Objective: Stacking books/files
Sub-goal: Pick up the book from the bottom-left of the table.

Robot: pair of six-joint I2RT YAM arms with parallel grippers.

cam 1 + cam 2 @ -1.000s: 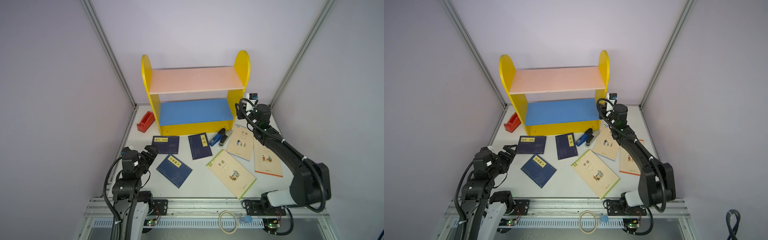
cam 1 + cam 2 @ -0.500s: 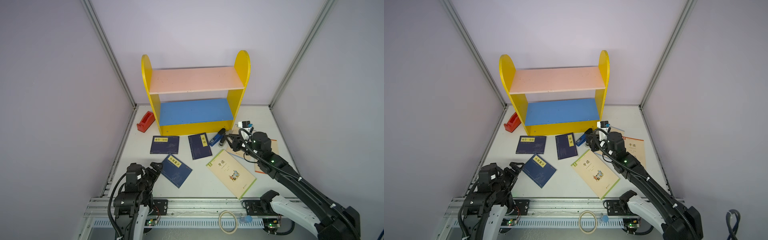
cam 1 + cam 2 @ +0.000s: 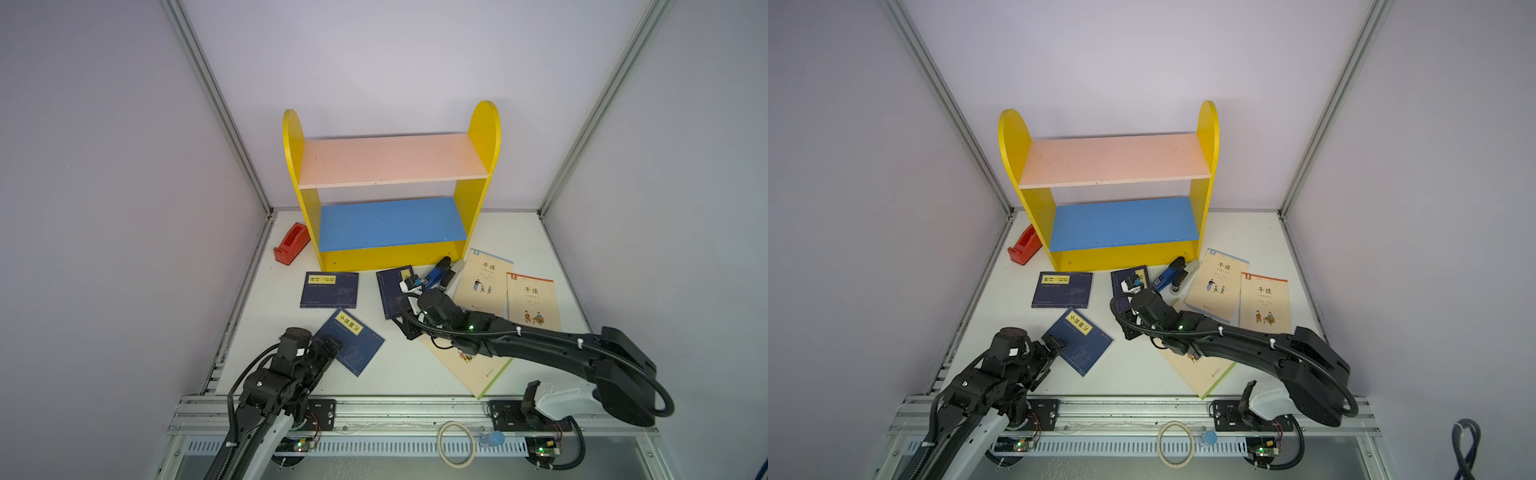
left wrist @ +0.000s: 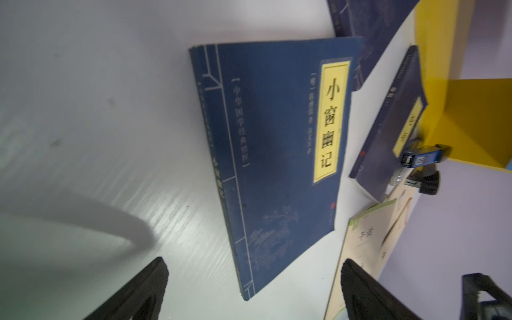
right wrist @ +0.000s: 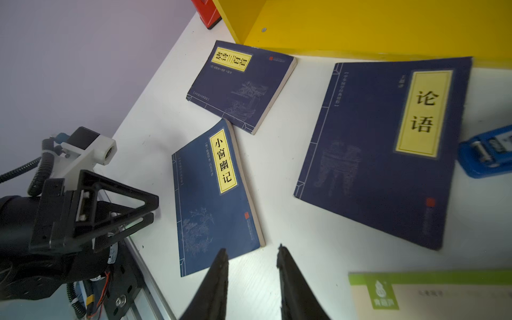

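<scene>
- White tabletop between lilac walls, in both top views: three thin navy paperbacks with yellow labels lie flat at centre-frame. Three larger cream paperbacks lie centre-right, and none are stacked.
- Left wrist view: my left gripper is spread wide and empty, with the tilted navy paperback just ahead of its fingers.
- Right wrist view: my right gripper is narrowly parted and grips nothing, just beside that book's corner.

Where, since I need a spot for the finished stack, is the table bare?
Bare: the table corner between shelf and wall; the front strip between the tilted navy book and front cream book. Crowded: around the stapler.
</scene>
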